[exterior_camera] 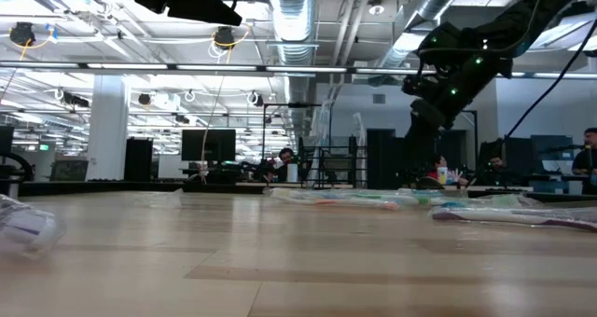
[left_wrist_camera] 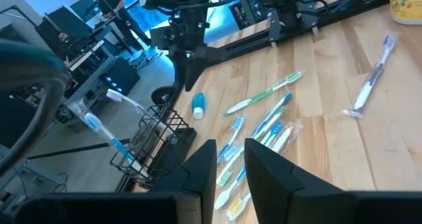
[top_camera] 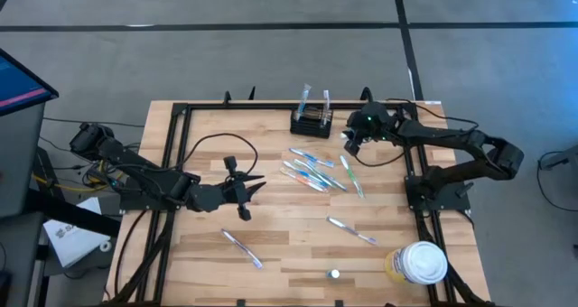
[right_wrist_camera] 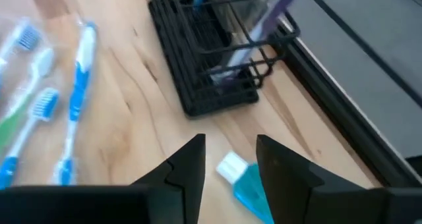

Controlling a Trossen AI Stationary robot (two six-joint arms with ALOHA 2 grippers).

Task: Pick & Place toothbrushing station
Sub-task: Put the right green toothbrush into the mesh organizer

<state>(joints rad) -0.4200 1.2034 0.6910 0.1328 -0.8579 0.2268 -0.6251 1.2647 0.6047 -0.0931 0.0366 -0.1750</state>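
Black wire station (right_wrist_camera: 212, 66): stood at the tabletop's (top_camera: 271, 244) far edge.
Right hand (right_wrist_camera: 229, 159): parted, empty, over a blue tube (right_wrist_camera: 245, 184).
Left hand (top_camera: 254, 188): narrow, empty.

Blue tube (right_wrist_camera: 247, 188) partly behind claw

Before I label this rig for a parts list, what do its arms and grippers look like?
Both arms are dark, jointed and slim. The left gripper and right gripper each end in two black, wedge-shaped fingers. Black cables loop along the left arm. Small green lights glow on the right arm's wrist. No markings can be made out.
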